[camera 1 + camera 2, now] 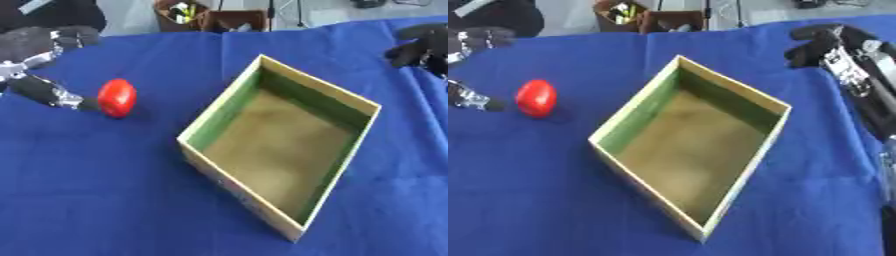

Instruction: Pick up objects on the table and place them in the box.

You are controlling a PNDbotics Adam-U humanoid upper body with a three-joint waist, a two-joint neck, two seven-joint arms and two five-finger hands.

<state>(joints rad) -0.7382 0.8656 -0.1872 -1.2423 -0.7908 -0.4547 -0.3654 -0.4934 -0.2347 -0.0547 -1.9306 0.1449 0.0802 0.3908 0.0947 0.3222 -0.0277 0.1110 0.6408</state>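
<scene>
So we're at the grab stage: the robot's left hand is spread wide beside the glossy red rounded object, fingertips near its left side, fingers not closed on it yet. It sits on the blue tablecloth, near the empty open-topped cardboard box. Next move, I'd guess, is closing the fingers, lifting and carrying it right over the box wall. Right hand hovers at the far right, fingers curled, holding nothing. Cluttered brown boxes beyond the table.
</scene>
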